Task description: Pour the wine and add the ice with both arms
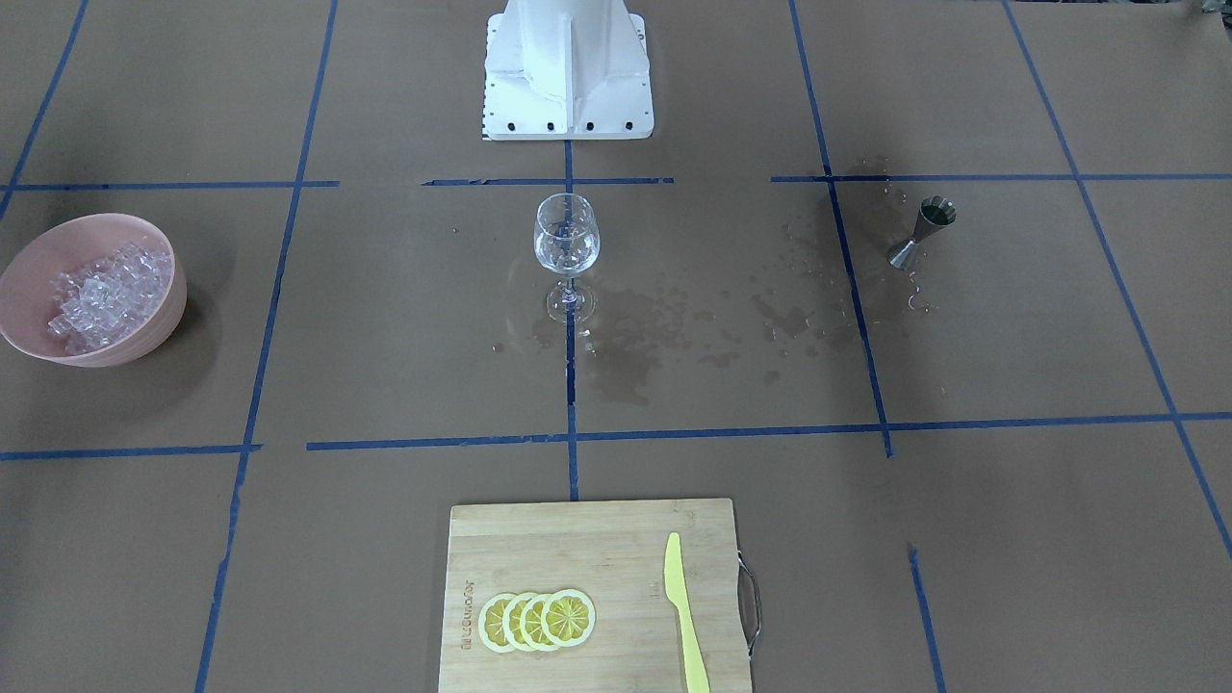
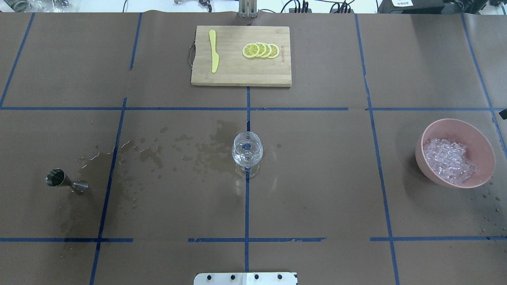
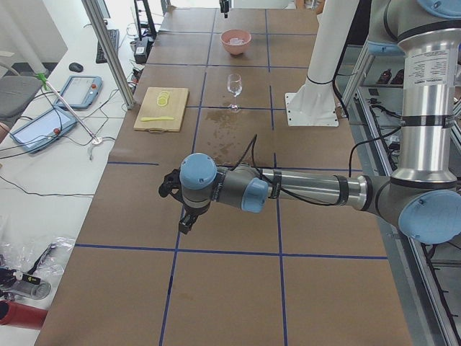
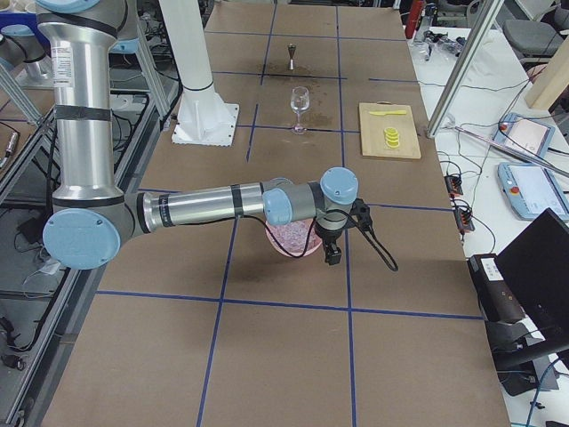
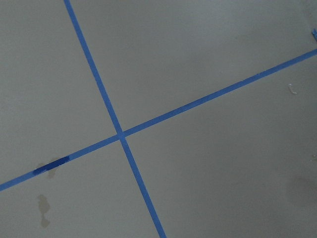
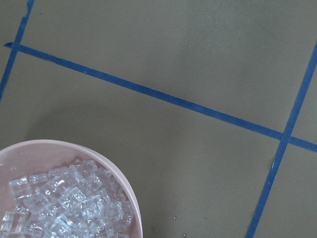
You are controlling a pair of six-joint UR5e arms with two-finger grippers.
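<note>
A clear wine glass (image 1: 566, 236) stands upright at the table's middle, also in the overhead view (image 2: 247, 149). A steel jigger (image 1: 922, 231) stands on the robot's left (image 2: 65, 181); I cannot tell if it holds wine. Ice cubes (image 2: 449, 160) fill a pink bowl (image 2: 425, 168) on the robot's right (image 1: 144, 231). My left gripper (image 3: 185, 222) hangs over bare table at the left end, shown only in the exterior left view; I cannot tell if it is open. My right gripper (image 4: 332, 256) hangs beside the bowl (image 6: 126, 183); I cannot tell its state.
Wet patches (image 2: 150, 154) spread over the brown paper between jigger and glass. A bamboo cutting board (image 2: 237, 75) at the far edge carries lemon slices (image 2: 261, 50) and a yellow knife (image 2: 214, 51). The white base block (image 1: 568, 67) stands behind the glass.
</note>
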